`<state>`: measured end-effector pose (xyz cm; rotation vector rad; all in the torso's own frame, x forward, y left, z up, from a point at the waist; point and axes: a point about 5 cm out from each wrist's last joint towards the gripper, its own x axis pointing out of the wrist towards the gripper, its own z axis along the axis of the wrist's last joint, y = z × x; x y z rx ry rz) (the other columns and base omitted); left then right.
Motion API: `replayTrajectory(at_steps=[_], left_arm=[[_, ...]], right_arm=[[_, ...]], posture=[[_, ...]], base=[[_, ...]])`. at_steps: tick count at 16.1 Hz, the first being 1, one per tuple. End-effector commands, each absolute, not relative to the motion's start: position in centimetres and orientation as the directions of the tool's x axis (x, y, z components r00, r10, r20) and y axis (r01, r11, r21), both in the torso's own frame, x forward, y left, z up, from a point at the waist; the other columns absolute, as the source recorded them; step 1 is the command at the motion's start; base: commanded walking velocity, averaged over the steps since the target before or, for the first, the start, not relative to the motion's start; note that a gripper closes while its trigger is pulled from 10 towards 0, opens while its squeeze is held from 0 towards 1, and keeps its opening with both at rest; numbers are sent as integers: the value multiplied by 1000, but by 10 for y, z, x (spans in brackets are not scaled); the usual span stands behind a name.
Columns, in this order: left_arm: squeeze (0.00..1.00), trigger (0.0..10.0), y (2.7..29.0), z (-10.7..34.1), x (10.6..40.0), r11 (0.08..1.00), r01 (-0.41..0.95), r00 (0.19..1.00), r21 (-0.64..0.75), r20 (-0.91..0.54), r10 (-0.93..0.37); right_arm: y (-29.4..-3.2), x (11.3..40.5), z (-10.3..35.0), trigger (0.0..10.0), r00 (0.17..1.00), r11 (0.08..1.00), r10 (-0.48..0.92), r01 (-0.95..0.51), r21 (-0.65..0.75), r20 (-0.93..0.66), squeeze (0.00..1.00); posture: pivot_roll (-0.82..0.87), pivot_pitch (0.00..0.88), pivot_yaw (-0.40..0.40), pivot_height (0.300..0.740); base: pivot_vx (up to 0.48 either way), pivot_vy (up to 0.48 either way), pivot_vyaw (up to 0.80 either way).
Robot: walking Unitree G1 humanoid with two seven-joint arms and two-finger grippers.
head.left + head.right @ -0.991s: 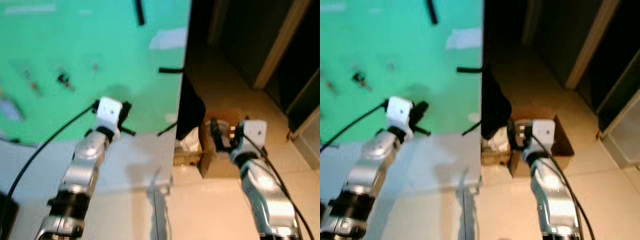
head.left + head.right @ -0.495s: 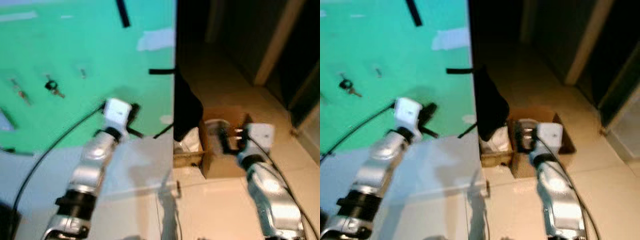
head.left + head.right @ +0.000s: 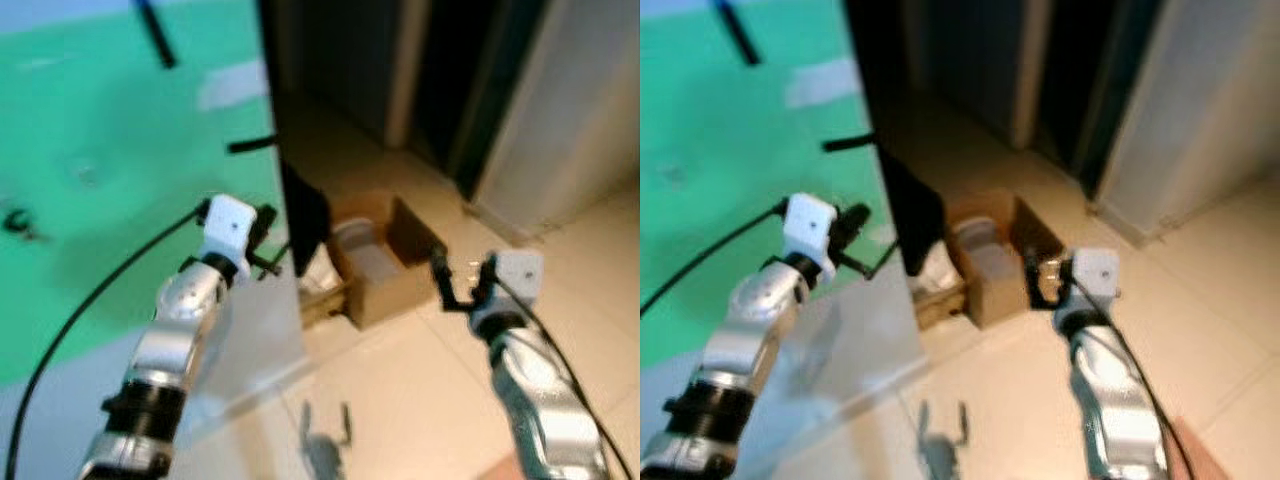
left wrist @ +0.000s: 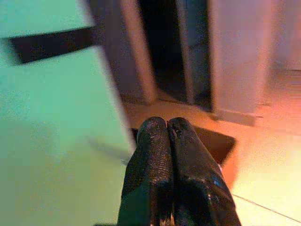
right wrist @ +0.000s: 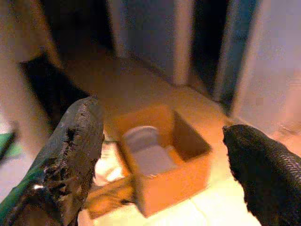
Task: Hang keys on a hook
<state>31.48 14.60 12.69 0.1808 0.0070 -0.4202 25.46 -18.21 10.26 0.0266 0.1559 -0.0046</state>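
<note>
Swinging rightward, the camera is now leaving one set of keys [image 3: 17, 222] hanging far left on the green wall [image 3: 110, 150]. Left gripper [image 4: 168, 141] jaws are pressing together; right gripper [image 5: 160, 155] jaws are gaping wide before one cardboard box [image 3: 385, 270].

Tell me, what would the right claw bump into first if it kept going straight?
Probably the box: it sits between the right claw's open fingers, on the floor ahead. Depth is unclear.

Green wall panel [image 3: 110, 150] (black tape strips), beige tiled floor [image 3: 420, 390], open cardboard box [image 3: 385, 265], dark doorway [image 3: 450, 80].
</note>
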Motion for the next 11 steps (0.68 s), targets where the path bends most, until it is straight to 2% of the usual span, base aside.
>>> replayTrajectory(at_steps=[1, 4, 9, 11], left_arm=[[0, 10000, 154, 130, 314, 903, 390, 920, 178, -41, -389], [0, 10000, 158, 130, 309, 911, 374, 927, 174, -43, -373], [0, 10000, 161, 133, 285, 892, 436, 899, 122, -24, -436], [0, 10000, 169, 134, 280, 908, 396, 918, 136, -41, -394]], right_arm=[[-179, 256, 106, 10000, 990, 999, 11, -7, 32, -140, 0], [-178, 255, 106, 10000, 989, 1000, 20, -17, 27, -145, 0], [-176, 251, 101, 10000, 981, 997, 74, -73, 7, -179, 0], [-176, 250, 100, 10000, 977, 995, 99, -100, 2, -187, 0]], posture=[[-93, 0, 62, 740], [-79, 0, 46, 740], [-54, 0, 0, 740], [-49, 0, -13, 740]], base=[[0, 386, -525], [0, 92, 0], [0, 0, 0], [0, 0, 0]])
